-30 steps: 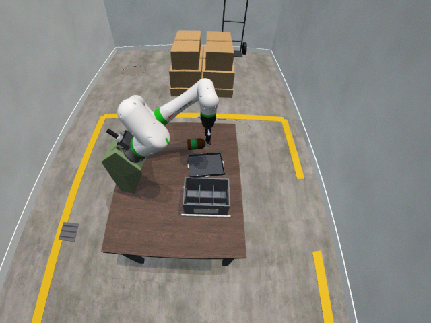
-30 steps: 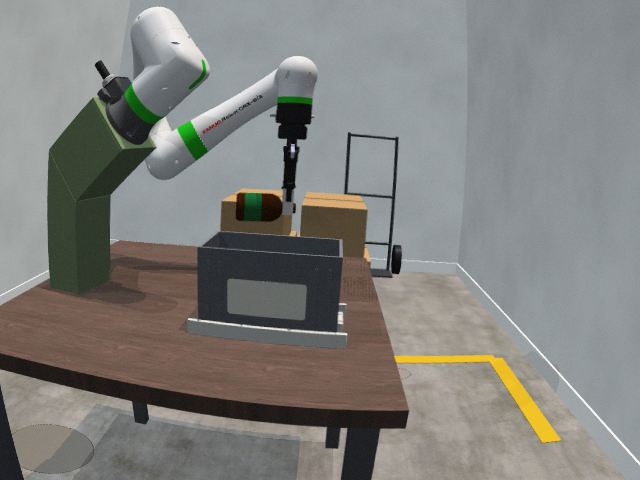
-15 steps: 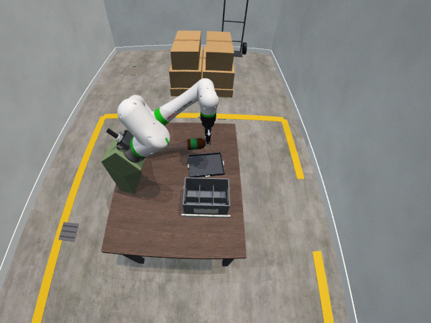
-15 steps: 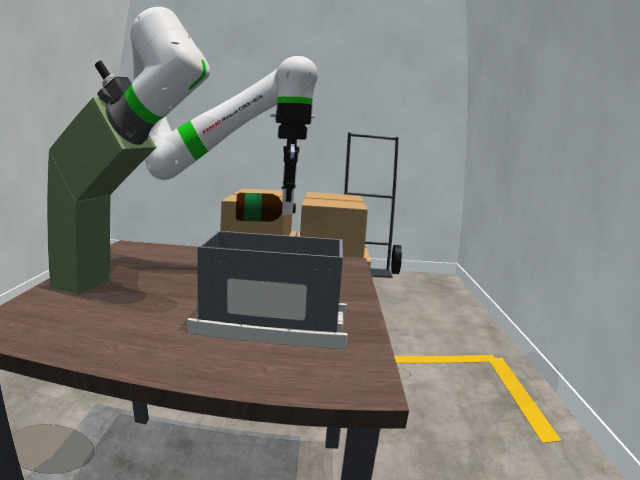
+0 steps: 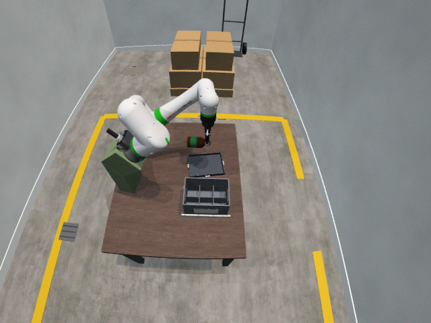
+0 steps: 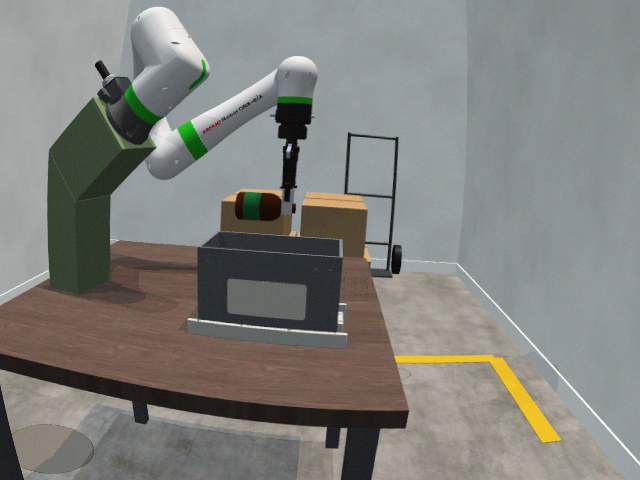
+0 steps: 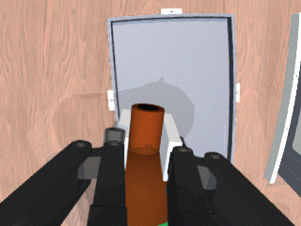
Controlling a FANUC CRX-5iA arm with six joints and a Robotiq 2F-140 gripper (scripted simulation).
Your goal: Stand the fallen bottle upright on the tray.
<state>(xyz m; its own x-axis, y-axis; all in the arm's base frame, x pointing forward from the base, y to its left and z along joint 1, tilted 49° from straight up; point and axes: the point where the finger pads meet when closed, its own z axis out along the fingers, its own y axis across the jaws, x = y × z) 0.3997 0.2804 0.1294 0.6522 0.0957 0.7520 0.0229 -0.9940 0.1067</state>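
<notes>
Top view showed a brown wooden table (image 5: 146, 229) inside yellow floor lines, with stacked cardboard boxes (image 5: 201, 64) and a hand truck (image 5: 234, 24) against the far wall. A white arm with green bands (image 5: 163, 116) rose from a green pedestal (image 5: 120, 171) at the table's left edge and reached across toward the far side. Near the table's middle sat a grey crate (image 5: 206, 200) with inner dividers, open side up. Just beyond it lay a flat grey tray (image 5: 205, 163), level on the table. Above the table, beside the tray's far edge, the gripper (image 5: 207, 141) pointed straight down and pinched the neck of a brown bottle (image 5: 195, 141) with a green band. The bottle hung sideways in the air, its body pointing toward the pedestal, clear of the table and tray. In the wrist view the fingers pressed against both sides of the neck, with the tray below
</notes>
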